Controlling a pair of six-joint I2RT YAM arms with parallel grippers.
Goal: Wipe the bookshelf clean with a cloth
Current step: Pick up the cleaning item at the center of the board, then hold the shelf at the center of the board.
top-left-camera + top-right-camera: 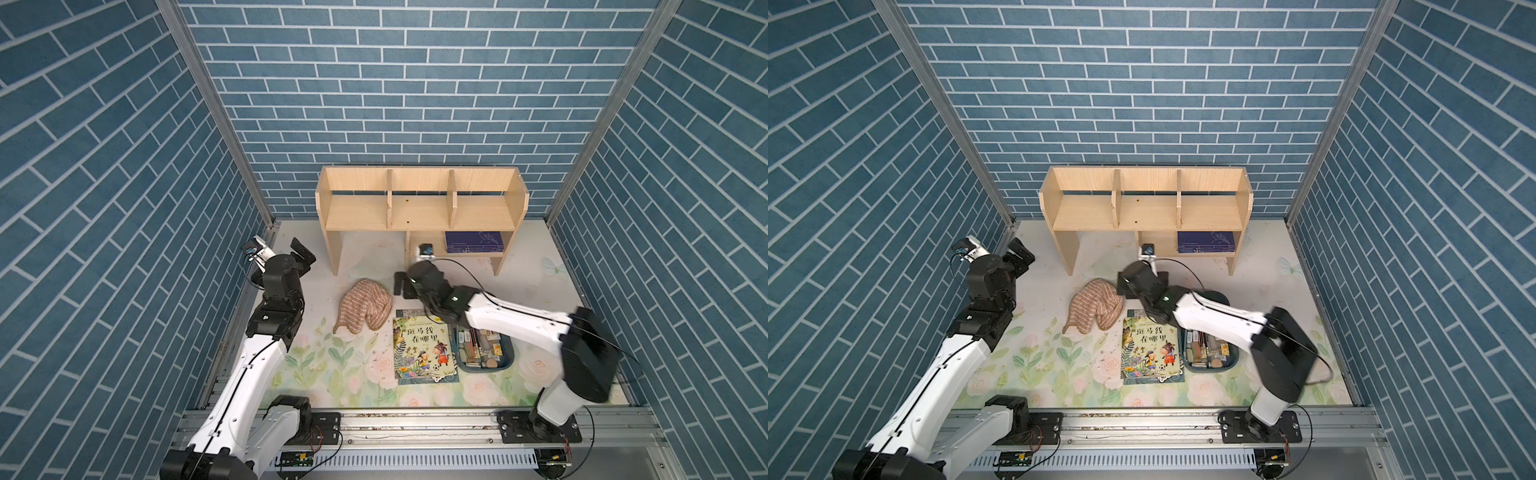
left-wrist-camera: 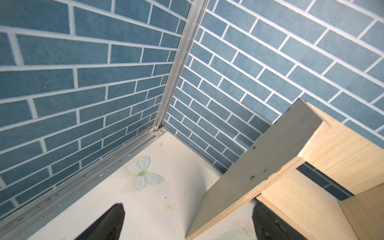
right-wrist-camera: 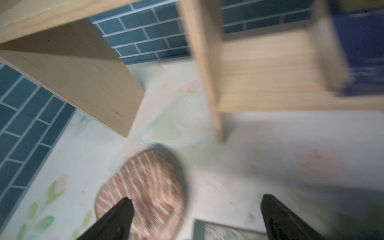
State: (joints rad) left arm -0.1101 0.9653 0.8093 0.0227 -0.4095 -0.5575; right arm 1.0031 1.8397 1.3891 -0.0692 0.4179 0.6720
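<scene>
Pic book (image 1: pixel 424 348) cover title "斑马线在哪里"; dark-blue book (image 1: pixel 473 242) txt too small to read.

Picture book (image 1: pixel 424 347), illustrated cover with a Chinese title, lies flat on the tabletop (image 1: pixel 324 365), lower centre in both top views. Blue tray (image 1: pixel 512 352) just beside its right edge, packed with small items too small to name. Dark blue book (image 1: pixel 473 242) lies flat, right of centre, above the tray. Tabletop printed with pale roses and leaves; butterfly print (image 2: pixel 145 174) near the corner. Blue brick-pattern walls (image 1: pixel 374 83) on three sides. Metal rail (image 1: pixel 415 420) along the lower edge.
</scene>
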